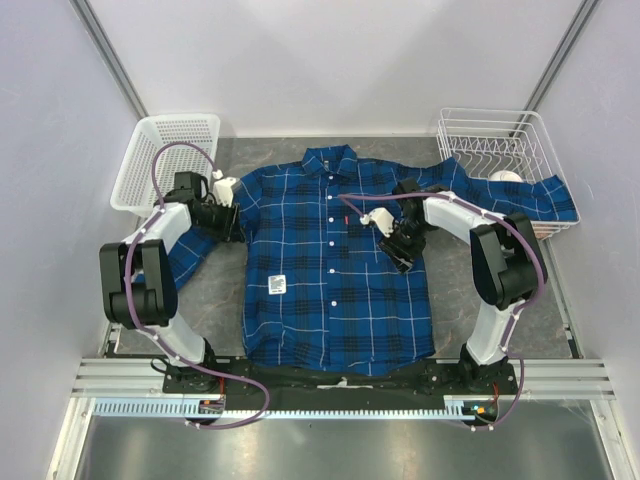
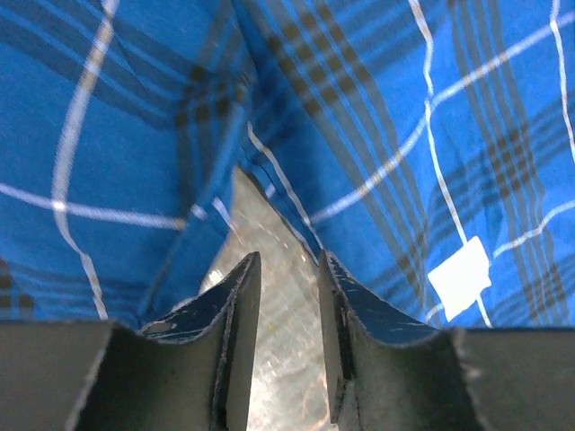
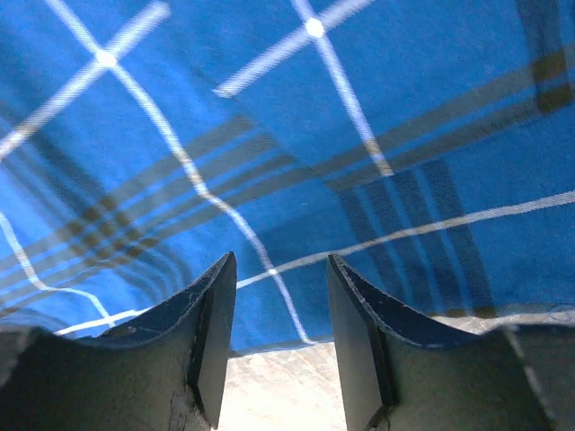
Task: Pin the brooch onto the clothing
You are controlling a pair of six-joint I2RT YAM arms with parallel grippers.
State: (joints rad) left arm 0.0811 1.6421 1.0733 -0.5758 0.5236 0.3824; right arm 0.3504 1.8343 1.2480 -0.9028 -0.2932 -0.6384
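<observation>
The clothing [image 1: 320, 290], a blue plaid shirt with a white square tag [image 1: 277, 284], lies flat and face up on the table. The brooch is out of view. My left gripper [image 1: 235, 227] is low at the shirt's right armpit. Its jaws [image 2: 287, 256] are open over bare table [image 2: 269, 233] between sleeve and body, with the tag [image 2: 460, 277] to the right. My right gripper [image 1: 405, 260] is on the shirt's left side, past the chest pocket. It [image 3: 280, 259] is open with nothing between its fingers, pointing at plaid cloth [image 3: 269, 108] whose edge crosses just ahead.
A white plastic basket [image 1: 165, 160] stands at the back left. At the back right is a white wire rack [image 1: 500, 145], and the shirt's left sleeve [image 1: 545, 200] runs up against it. Grey walls close in both sides.
</observation>
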